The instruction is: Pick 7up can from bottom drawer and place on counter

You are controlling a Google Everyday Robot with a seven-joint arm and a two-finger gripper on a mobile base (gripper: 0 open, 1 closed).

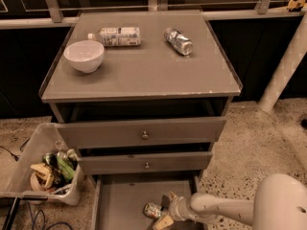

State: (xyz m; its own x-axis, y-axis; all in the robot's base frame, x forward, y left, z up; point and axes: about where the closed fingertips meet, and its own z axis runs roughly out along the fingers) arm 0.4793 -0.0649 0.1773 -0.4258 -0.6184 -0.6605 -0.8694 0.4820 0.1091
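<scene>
The bottom drawer is pulled open at the foot of the cabinet. The 7up can lies on its side on the drawer floor near the front, white-silver with green print. My gripper reaches in from the lower right at the end of a white arm. Its fingers stand on either side of the can's right end, one finger in front and one behind. The counter is the wide grey-brown top above.
On the counter are a white bowl, a clear bottle with a white label lying down, and a silver-grey can lying down. A plastic bin of trash stands left of the cabinet. Two upper drawers with knobs overhang the bottom drawer.
</scene>
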